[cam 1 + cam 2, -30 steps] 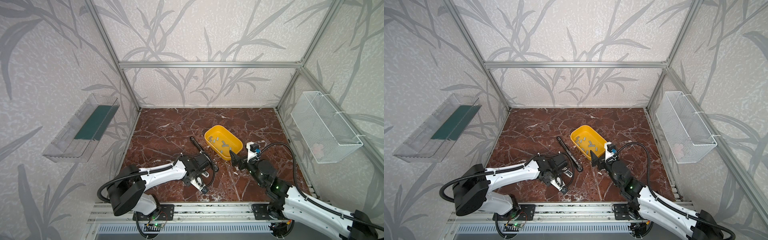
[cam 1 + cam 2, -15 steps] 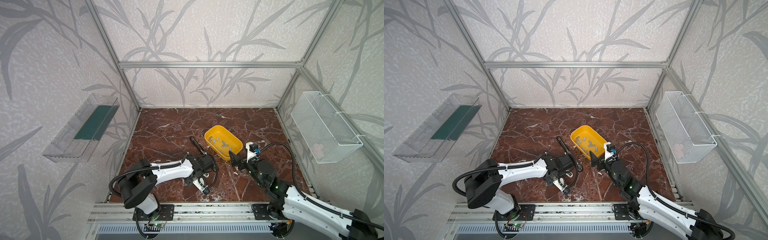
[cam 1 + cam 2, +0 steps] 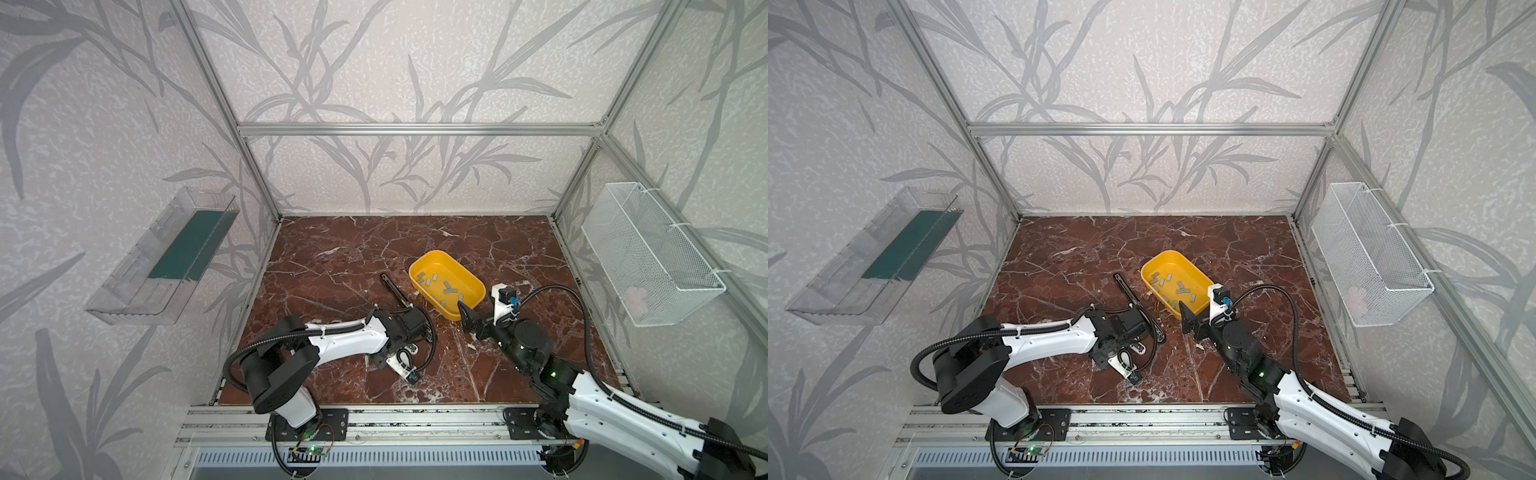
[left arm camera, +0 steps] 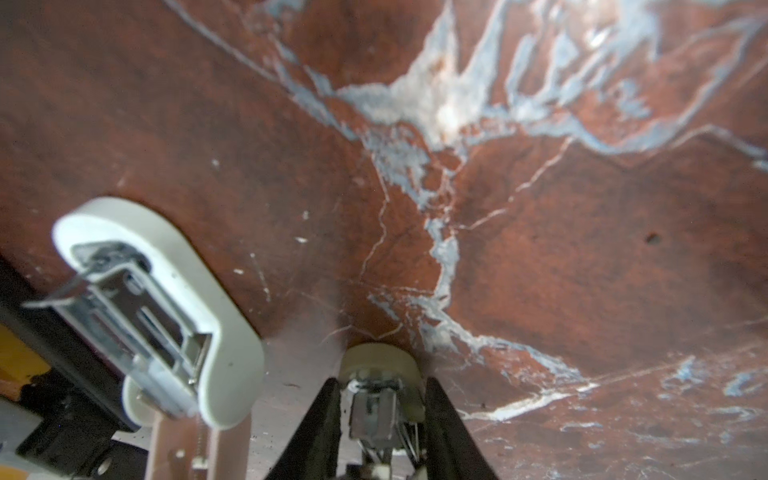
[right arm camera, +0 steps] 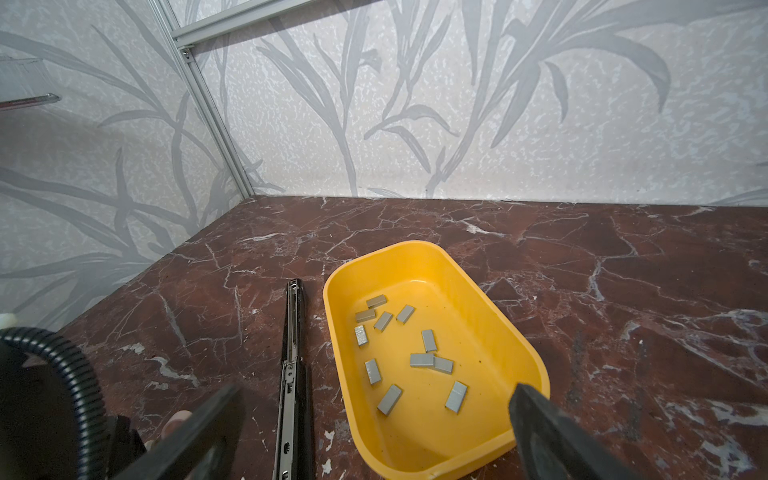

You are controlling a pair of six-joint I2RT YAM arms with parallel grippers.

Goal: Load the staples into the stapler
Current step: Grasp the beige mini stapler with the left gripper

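Several grey staples (image 5: 415, 357) lie loose in a yellow tray (image 5: 332, 316), seen in both top views as staples (image 3: 440, 286) in the tray (image 3: 1144, 270). My right gripper (image 5: 374, 436) hangs open over the tray's near end (image 3: 471, 320), holding nothing. In the left wrist view a white mini stapler (image 4: 158, 316) shows its bare metal channel. Beside it, my left gripper (image 4: 380, 382) has a cream, rounded end with metal parts between its narrowly parted jaws. Contact is unclear. From above, the left gripper (image 3: 417, 332) hides what it straddles.
A long black bar with a metal channel (image 5: 293, 374) lies left of the tray (image 3: 395, 291). A clear shelf with a green pad (image 3: 183, 253) hangs on the left wall, and a wire basket (image 3: 648, 257) on the right wall. Metal rails run along the front edge.
The left arm's shoulder and elbow have swung to the right while its gripper stays at the black bar's near end. The right arm has not moved.
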